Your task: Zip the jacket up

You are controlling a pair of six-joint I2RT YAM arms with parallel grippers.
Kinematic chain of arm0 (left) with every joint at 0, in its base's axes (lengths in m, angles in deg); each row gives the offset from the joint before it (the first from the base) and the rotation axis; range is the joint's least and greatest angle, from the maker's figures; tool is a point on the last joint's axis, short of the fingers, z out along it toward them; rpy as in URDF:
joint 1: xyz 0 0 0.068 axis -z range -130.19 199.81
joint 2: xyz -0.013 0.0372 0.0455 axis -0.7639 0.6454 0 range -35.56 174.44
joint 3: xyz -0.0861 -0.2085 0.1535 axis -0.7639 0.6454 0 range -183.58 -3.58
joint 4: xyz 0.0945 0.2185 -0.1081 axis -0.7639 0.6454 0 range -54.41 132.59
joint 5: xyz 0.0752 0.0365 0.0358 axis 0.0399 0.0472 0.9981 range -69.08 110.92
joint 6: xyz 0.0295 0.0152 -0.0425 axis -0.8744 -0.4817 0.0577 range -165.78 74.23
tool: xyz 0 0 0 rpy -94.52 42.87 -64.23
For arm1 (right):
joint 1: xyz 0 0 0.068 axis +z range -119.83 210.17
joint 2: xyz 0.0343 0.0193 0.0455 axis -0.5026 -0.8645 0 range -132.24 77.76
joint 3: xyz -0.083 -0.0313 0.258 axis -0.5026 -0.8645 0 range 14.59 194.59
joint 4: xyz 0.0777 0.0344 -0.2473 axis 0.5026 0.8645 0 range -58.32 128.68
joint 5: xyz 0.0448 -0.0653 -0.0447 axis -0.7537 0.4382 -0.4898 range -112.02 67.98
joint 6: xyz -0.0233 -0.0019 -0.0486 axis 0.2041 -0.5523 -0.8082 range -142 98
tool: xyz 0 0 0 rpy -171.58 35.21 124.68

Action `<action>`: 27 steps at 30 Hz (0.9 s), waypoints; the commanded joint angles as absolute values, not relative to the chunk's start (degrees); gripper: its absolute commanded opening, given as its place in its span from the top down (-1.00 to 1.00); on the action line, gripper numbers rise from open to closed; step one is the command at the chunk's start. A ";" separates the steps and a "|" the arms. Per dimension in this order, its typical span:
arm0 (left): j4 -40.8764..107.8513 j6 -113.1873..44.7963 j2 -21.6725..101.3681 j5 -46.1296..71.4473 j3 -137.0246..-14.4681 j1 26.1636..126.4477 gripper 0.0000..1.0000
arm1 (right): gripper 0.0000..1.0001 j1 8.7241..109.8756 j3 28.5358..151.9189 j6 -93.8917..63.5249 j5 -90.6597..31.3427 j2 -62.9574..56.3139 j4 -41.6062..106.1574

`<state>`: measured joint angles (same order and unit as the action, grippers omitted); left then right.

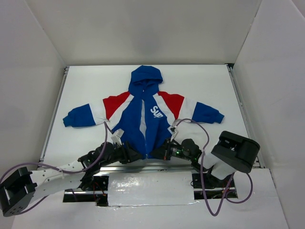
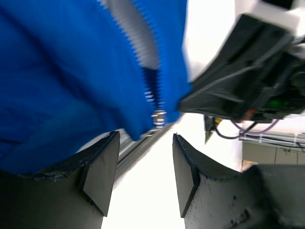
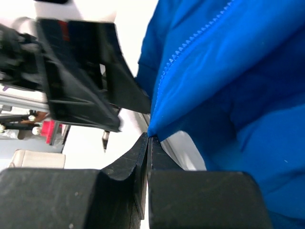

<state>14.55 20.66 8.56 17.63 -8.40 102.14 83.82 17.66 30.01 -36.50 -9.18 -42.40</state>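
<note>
Jacket (image 1: 145,114) flat on table (image 1: 209,86) | L hand (image 2: 144,145) part open nr zip slider (image 2: 158,117) | R hand (image 3: 148,141) clamped on hem (image 3: 159,128)

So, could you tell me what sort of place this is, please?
Probably a lab test cell: a white table boxed in by plain white panels, two robot arms bolted at its near edge, one jacket laid flat.

Only one text is showing itself: white letters (image 1: 156,112) are reading "Sup" on the blue chest of the jacket (image 1: 135,128), seen from the top camera and running a little slanted. The two wrist cameras are giving nothing readable.
</note>
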 commanded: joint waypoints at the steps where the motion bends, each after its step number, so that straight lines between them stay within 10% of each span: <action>1: 9.06 21.02 10.84 17.32 -7.45 102.37 -0.19 | 1.00 84.23 16.79 28.63 -36.78 -6.36 -59.02; 27: -7.12 21.29 21.57 16.88 -5.51 102.54 -0.09 | 1.00 84.05 16.62 28.54 -37.14 -6.01 -59.20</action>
